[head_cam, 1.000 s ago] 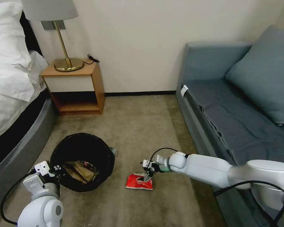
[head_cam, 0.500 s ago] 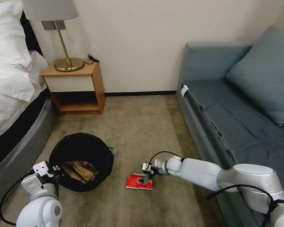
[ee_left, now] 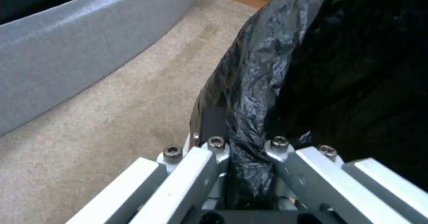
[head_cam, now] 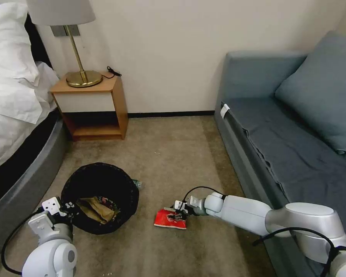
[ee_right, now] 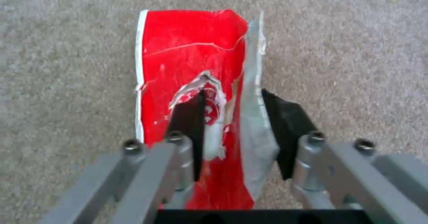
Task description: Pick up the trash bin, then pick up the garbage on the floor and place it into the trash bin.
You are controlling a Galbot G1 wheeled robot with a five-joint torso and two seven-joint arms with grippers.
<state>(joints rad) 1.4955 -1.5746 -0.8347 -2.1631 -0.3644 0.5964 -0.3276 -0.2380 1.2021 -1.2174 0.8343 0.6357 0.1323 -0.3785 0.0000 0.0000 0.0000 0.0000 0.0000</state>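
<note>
Right gripper (ee_right: 234, 117) is down on the carpet (head_cam: 173, 154) with its two dark fingers (ee_right: 189, 117) spread apart, one on the red snack packet (ee_right: 187, 67) and one just past its torn silver edge. It has not pinched the packet yet. Left gripper (ee_left: 247, 150) is squeezed tight on the black bag at the trash bin (head_cam: 100, 181) rim. A tan paper bag (head_cam: 94, 209) and a dark wrapper lie inside the bin. I think the red packet must go in next.
</note>
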